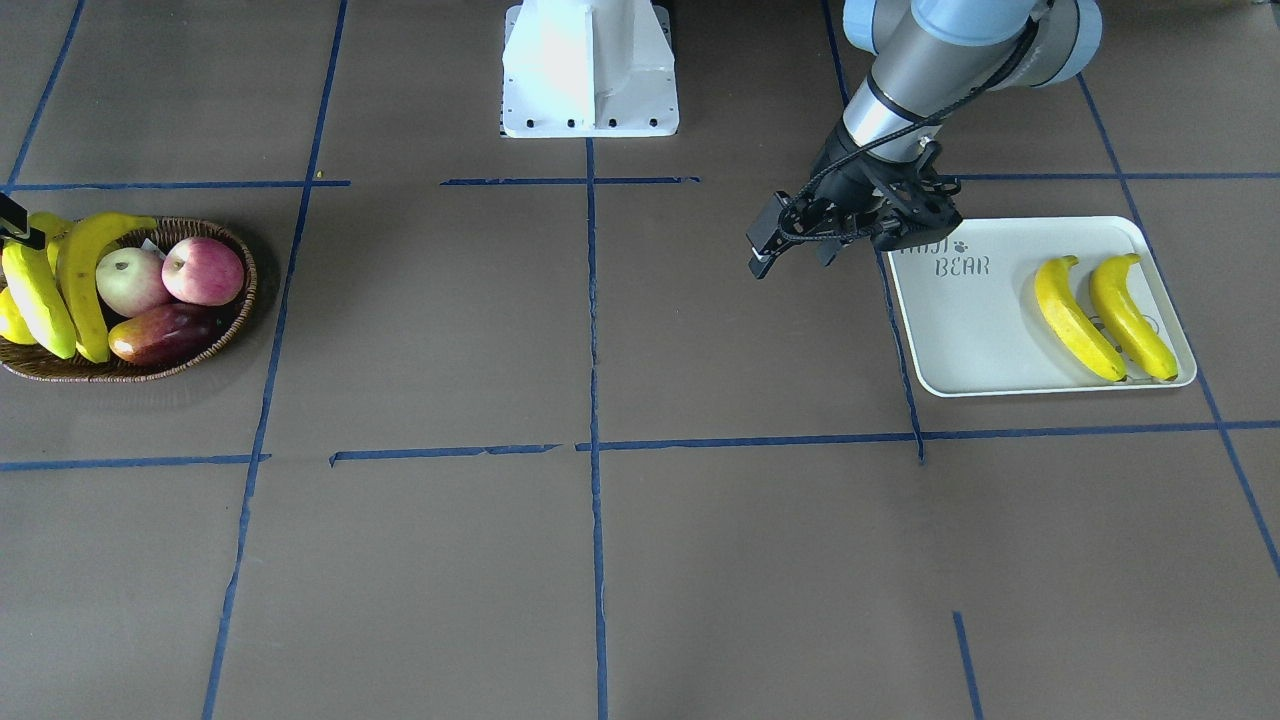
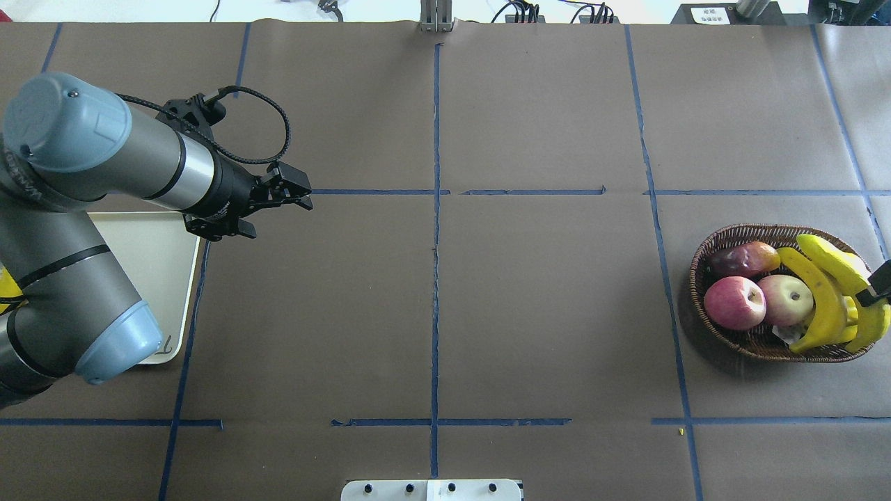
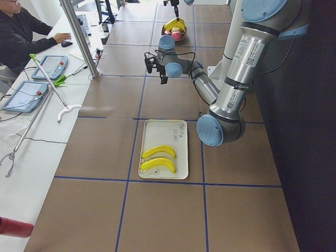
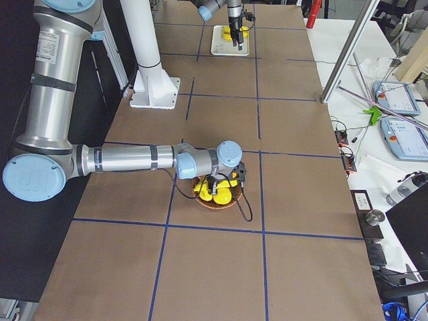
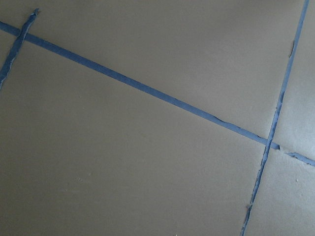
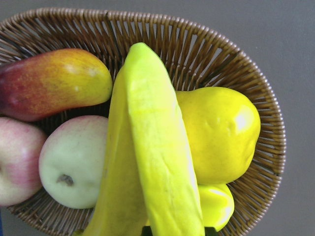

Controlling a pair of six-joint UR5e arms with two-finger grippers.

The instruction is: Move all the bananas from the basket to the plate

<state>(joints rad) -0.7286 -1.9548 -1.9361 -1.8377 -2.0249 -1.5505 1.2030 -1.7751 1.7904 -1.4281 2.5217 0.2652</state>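
The right gripper touches the outer of 2 long, bright yellow bananas in the wicker basket, though I cannot tell whether its fingers pinch it. The left gripper hangs spread and empty over the table, just beside the plate. The basket's bananas lie across a yellow pear, beside 2 apples and a red-yellow fruit, while 2 more lie side by side on the plate.

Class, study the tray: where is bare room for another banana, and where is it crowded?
Free: on the plate, the stretch between its printed end and the two bananas. Crowded: the opposite end, where both lie side by side.
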